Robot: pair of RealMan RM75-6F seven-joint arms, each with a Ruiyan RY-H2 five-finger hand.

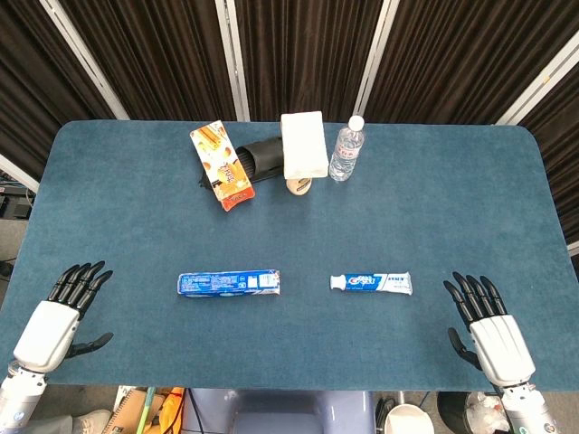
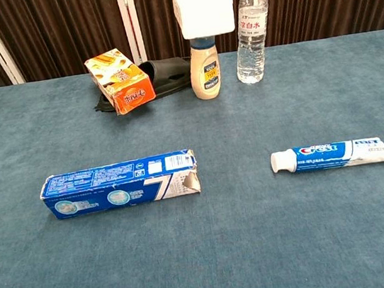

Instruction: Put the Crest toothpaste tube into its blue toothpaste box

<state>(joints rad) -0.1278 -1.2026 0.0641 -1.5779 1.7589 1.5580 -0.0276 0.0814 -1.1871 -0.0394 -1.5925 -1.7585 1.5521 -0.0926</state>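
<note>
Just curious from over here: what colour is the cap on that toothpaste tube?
White. The toothpaste tube's cap shows best in the chest view, at its left end.

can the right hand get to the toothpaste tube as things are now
Probably yes. The right hand is open at the near right of the table, and the toothpaste tube lies just to its inner side with only bare blue cloth between them, nothing stacked on or against it.

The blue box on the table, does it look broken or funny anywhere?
A little. The blue toothpaste box looks worn: the end facing the toothpaste tube is open, with a ragged, bent flap, and its edges are scuffed. Further back, a white box sits balanced on top of a small bottle, which also looks odd. Nothing is spilled.
</note>
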